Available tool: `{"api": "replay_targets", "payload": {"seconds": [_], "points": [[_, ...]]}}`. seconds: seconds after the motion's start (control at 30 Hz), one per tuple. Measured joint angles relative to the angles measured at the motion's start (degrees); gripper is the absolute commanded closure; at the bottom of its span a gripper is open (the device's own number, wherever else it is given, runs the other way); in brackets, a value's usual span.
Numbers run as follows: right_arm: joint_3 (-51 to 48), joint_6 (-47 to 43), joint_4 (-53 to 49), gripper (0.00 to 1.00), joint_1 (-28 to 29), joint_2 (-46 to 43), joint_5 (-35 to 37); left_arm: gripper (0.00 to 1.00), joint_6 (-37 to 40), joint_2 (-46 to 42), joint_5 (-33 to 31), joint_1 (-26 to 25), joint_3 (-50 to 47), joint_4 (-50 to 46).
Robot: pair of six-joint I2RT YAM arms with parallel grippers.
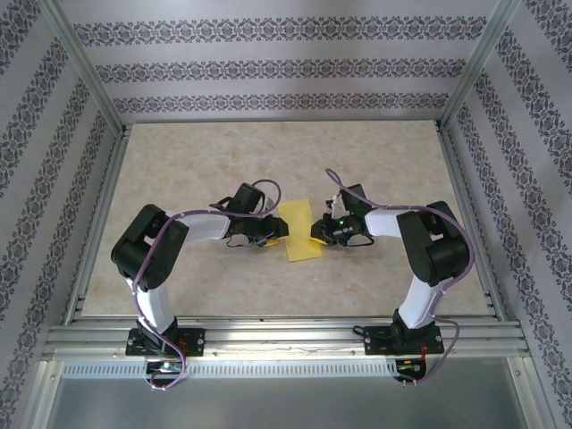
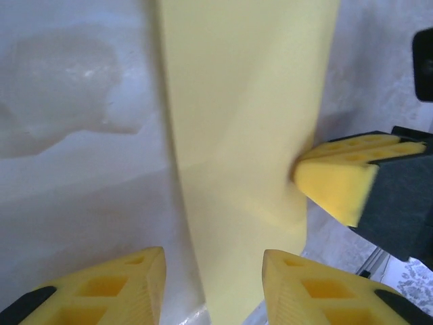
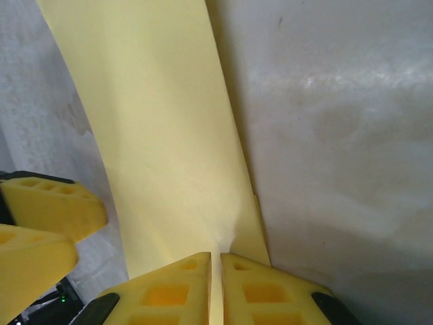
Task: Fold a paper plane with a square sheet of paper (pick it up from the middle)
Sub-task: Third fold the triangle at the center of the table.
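Observation:
The yellow sheet of paper [image 1: 299,231] lies mid-table as a narrow strip, and a second layer shows along its edge [image 3: 259,227]. It runs up the left wrist view [image 2: 243,135], slightly bowed. My right gripper [image 1: 320,237] is at its right edge, and its two fingers [image 3: 216,256] are shut on the paper's edge, puckering it. My left gripper [image 1: 268,234] is at the left edge and stands open [image 2: 213,261], its fingers apart with the strip's near end between them. A right finger [image 2: 338,177] presses the strip's far side. No pointed paper plane is in view.
The beige marbled tabletop [image 1: 268,152] stretches behind the paper, framed by metal rails [image 1: 268,338] at the near edge and patterned walls on three sides. The left gripper's fingers [image 3: 47,206] sit close to the strip in the right wrist view.

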Motion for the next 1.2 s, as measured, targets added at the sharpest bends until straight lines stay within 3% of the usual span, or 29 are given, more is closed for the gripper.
{"api": "replay_targets", "payload": {"seconds": [0.13,0.73,0.93,1.13,1.2], "points": [[-1.38,2.38,2.95,0.86,-0.35,-0.13,-0.92,0.53,-2.71,0.42,-0.66,0.0,-0.04,1.38],[-4.04,6.84,8.87,0.86,-0.37,-0.57,-1.36,0.79,-6.36,4.57,0.42,0.42,2.03,3.96],[-4.28,7.04,9.33,0.86,-0.37,-0.68,-1.36,0.81,-7.04,5.62,0.61,0.46,2.56,5.86],[-4.37,7.02,9.53,0.83,-0.35,-0.98,-1.38,0.99,-7.98,5.95,0.39,0.46,2.67,7.41],[-4.52,6.88,9.6,0.81,-0.31,-1.4,-1.22,1.0,-8.0,5.95,0.39,0.46,2.67,7.56]]}}
